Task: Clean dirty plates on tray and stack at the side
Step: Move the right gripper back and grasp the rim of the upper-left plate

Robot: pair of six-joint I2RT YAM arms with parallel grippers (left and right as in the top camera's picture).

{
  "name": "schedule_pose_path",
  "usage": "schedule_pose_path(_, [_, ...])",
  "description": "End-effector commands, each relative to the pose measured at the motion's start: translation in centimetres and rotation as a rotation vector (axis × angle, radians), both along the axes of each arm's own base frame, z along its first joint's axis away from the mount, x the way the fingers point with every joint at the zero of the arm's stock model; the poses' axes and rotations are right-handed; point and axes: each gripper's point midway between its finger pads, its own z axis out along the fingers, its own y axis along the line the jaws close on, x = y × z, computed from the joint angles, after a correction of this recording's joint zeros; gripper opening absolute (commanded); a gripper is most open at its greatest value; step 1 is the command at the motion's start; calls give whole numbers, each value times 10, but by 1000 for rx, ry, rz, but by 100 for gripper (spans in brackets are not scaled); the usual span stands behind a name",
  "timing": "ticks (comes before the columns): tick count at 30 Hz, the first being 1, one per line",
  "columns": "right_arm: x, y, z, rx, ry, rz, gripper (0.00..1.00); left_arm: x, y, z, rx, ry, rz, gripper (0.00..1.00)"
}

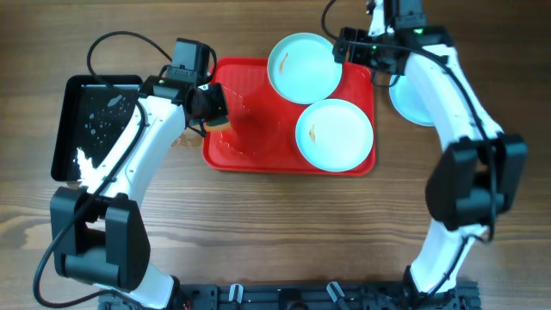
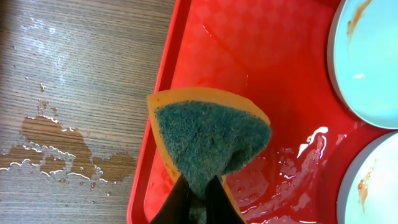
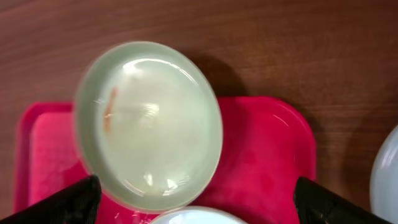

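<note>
The red tray (image 1: 258, 151) lies mid-table with two pale-blue plates on it. The far plate (image 1: 304, 66) overhangs the tray's far rim and has a brown smear. The near plate (image 1: 334, 133) also has a smear. A third plate (image 1: 411, 102) lies on the table right of the tray, partly hidden by the right arm. My left gripper (image 1: 209, 105) is shut on a green-and-yellow sponge (image 2: 211, 140) over the tray's wet left part (image 2: 249, 56). My right gripper (image 1: 362, 50) is wide open and empty above the far plate (image 3: 149, 124) and the tray (image 3: 267, 155).
A black tray (image 1: 95, 129) with droplets and foam sits at the far left. A puddle of water (image 2: 62, 152) lies on the wood just left of the red tray. Both arm bases stand at the table's front edge.
</note>
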Motion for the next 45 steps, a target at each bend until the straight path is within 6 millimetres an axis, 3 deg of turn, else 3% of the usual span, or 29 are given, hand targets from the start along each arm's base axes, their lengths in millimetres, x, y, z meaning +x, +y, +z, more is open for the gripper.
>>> schedule_pose_path(1, [10, 0, -47, -11, 69, -88, 98, -2, -2, -5, -13, 14, 4, 4])
schedule_pose_path(9, [12, 12, -87, 13, 122, -98, 56, -2, -2, -4, -12, 12, 1, 4])
schedule_pose_path(17, [12, 16, -109, 24, 157, -136, 43, -2, -2, -5, -12, 13, 1, 4])
schedule_pose_path(21, [5, 15, -125, 23, 200, -156, 20, -2, -2, -5, -12, 13, 1, 4])
schedule_pose_path(26, [6, 18, -124, 41, 198, -146, 12, -2, -2, -5, -11, 12, 1, 4])
schedule_pose_path(30, [4, 31, -119, 89, 201, -100, 5, -2, -2, -5, -11, 15, 1, 4])
schedule_pose_path(34, [4, 50, -111, 119, 190, -44, 4, -2, -2, -8, -10, 20, 1, 4])
schedule_pose_path(45, [-17, 136, -92, 207, 187, 144, 4, 1, -3, -6, -13, 5, 1, 4])
